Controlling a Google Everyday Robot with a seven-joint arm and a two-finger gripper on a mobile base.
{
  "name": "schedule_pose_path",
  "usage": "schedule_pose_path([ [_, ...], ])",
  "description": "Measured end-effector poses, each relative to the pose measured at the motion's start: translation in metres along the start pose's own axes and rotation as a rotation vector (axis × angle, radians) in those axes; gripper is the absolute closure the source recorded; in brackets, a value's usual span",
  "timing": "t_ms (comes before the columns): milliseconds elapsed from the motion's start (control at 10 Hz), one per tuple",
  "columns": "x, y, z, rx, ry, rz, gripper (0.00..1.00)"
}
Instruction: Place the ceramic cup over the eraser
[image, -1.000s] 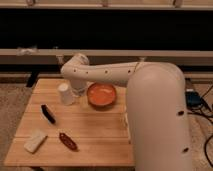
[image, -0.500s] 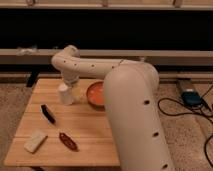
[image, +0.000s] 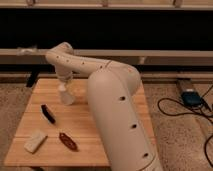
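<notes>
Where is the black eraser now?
In the camera view, the eraser lies on the left of the table, just in front of the cup, over which the gripper hangs; a white block lies nearer the front edge.

From where I stand, the thick white arm (image: 117, 105) covers the right half of the wooden table (image: 77, 122), so nothing can pass from that side. The gripper (image: 65, 84) hangs over the back left part, just above the ceramic cup (image: 67, 96). In front of the cup and a little to the left lies the eraser (image: 48, 113), with a strip of bare wood between them. Nearer the front edge are a whitish block (image: 36, 141) and a reddish-brown oval object (image: 68, 141), apart from each other. The left edge of the table is open for approach.
</notes>
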Motion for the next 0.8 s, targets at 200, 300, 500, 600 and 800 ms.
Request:
schedule_pose_path([
  [200, -0.010, -0.006, 0.011, -0.016, -0.013, -0.021, 0.20],
  [300, -0.015, -0.008, 0.022, -0.036, -0.020, -0.033, 0.20],
  [500, -0.017, -0.009, 0.036, -0.056, -0.015, -0.043, 0.24],
  [600, -0.019, -0.009, 0.042, -0.064, -0.010, -0.048, 0.34],
  [800, -0.016, -0.005, 0.045, -0.076, 0.002, -0.051, 0.55],
])
